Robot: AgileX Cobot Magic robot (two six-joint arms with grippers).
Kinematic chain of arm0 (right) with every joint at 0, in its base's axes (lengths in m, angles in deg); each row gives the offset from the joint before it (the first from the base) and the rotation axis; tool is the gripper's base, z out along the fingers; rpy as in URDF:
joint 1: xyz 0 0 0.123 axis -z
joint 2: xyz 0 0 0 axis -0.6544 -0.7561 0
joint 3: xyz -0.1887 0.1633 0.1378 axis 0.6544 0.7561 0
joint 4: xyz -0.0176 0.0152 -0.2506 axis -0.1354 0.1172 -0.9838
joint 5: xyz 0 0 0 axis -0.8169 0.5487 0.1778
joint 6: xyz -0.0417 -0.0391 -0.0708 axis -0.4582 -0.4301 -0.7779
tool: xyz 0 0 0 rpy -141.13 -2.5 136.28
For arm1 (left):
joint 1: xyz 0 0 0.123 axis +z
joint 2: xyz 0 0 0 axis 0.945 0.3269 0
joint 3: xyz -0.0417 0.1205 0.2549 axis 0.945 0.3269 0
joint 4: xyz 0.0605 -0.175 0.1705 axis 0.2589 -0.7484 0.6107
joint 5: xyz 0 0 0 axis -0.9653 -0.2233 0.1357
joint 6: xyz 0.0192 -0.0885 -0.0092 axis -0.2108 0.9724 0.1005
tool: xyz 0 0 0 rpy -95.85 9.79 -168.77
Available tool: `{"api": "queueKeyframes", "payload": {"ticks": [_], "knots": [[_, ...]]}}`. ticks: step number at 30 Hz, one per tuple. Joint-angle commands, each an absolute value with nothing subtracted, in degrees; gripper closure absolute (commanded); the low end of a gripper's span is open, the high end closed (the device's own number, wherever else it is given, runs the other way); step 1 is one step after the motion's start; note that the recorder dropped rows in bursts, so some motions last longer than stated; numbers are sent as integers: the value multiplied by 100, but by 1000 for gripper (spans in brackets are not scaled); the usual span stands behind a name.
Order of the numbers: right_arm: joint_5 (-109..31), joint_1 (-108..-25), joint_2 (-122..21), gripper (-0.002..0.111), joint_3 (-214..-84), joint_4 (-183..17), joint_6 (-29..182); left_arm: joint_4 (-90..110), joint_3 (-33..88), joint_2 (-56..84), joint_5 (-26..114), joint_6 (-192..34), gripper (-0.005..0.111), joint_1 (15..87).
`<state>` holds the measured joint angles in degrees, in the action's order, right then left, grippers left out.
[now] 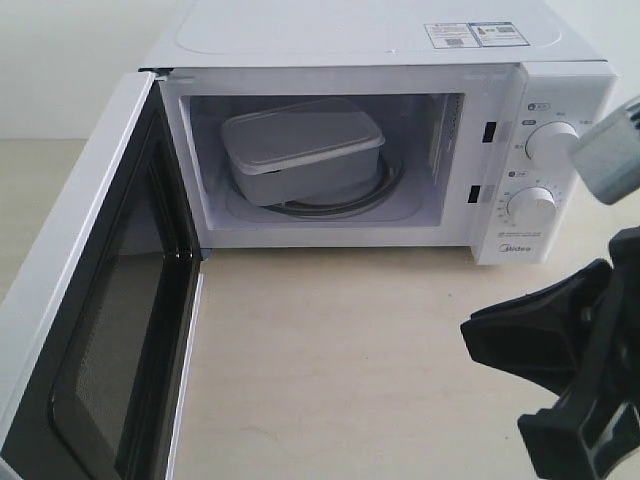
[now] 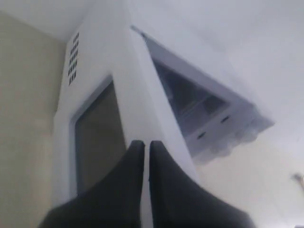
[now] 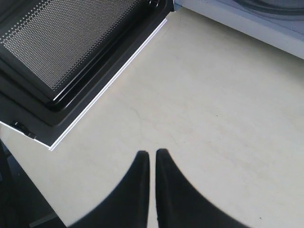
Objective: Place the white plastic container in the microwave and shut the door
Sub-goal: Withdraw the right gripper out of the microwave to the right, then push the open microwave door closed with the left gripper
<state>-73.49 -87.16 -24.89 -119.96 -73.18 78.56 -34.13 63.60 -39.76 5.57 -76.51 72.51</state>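
1. One microwave (image 1: pixel 380 40), on one surface (image 1: pixel 350 360).
2. One door (image 1: pixel 60 280), with one dark mesh window (image 1: pixel 110 365).
3. One white plastic container (image 1: pixel 300 178), under one lid (image 1: pixel 300 130).
4. One round turntable (image 1: pixel 382 190).
5. Two round knobs: the upper knob (image 1: pixel 550 142) and the lower knob (image 1: pixel 530 207).
6. Two sticker labels: the left label (image 1: pixel 447 35) and the right label (image 1: pixel 497 33).
7. Two dark latch slots: the upper slot (image 1: pixel 490 131) and the lower slot (image 1: pixel 490 193).
8. Two pincers, each with two black fingers: the left pincer (image 2: pixel 146 145) and the right pincer (image 3: pixel 153 159).
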Motion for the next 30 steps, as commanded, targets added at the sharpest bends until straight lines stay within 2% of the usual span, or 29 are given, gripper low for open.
{"api": "queueKeyframes", "payload": {"ticks": [1,5,11,30], "knots": [[-7305,-8731,-2478,108,-12026,-7362,7868,-2309,5350,-2428,-1205,-7559,102,7258],[-7305,-8731,-2478,108,-12026,-7362,7868,-1727,4479,-1142,-2609,-7626,102,7258],[-7266,-8731,-2478,108,-12026,-7362,7868,-1545,4112,-186,-2609,-8137,102,7258],[-6950,-8731,-2478,108,-12026,-7362,7852,-3520,4161,-41,-2609,-9685,102,7223]]}}
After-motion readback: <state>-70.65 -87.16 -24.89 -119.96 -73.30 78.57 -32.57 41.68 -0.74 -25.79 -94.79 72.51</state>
